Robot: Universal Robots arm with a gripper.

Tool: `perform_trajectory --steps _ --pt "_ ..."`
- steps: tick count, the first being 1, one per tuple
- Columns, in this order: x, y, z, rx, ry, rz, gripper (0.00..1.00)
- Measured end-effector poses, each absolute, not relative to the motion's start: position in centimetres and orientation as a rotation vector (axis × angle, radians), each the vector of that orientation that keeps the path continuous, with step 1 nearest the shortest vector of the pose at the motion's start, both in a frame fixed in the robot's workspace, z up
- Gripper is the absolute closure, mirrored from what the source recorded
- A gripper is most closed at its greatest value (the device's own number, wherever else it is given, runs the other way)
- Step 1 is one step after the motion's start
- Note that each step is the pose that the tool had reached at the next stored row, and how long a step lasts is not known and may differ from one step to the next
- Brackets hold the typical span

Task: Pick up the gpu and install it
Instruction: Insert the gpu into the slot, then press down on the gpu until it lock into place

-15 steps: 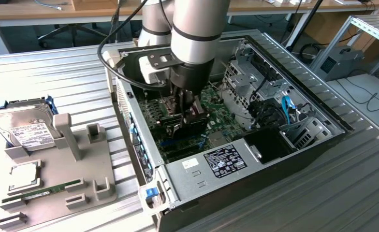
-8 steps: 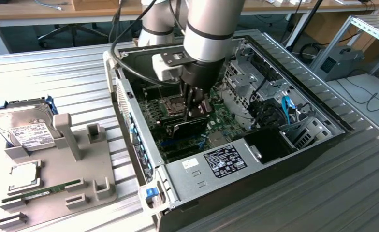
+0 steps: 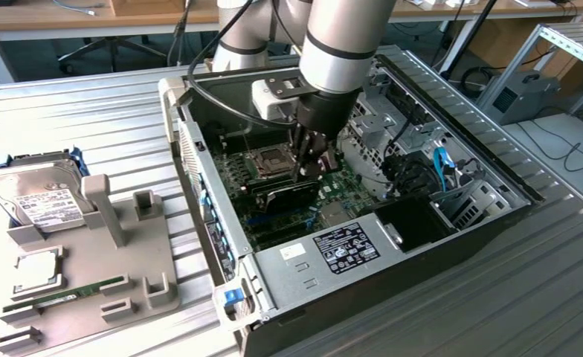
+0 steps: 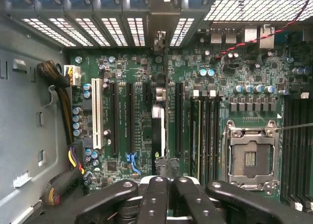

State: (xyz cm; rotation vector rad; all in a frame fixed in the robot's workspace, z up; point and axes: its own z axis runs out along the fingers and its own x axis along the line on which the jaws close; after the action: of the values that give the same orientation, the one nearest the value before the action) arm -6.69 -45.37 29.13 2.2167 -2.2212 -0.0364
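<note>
While the gripper [image 3: 308, 168] is closed on the gpu [image 3: 294, 195] inside the open computer case [image 3: 490, 216], we see the card standing edge-down over the motherboard [image 4: 142, 121], between the slots; we judge it is not yet released.

The arm [image 3: 346, 33] is a thick silver-grey tube ringed by a black band, ending in a pale grey wrist block. A black cable loops beside it. The gripper [image 4: 164, 185] has black fingers [image 4: 105, 197] studded with small screws.
</note>
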Motion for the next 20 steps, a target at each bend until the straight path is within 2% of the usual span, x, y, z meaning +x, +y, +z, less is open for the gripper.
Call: perform_trajectory --steps 8,20 --pt "-6.8 -45.4 29.1 2.217 -2.221 -0.036 0.89" --pt "-9.9 -45.4 28.3 2.217 -2.221 -0.036 0.89"
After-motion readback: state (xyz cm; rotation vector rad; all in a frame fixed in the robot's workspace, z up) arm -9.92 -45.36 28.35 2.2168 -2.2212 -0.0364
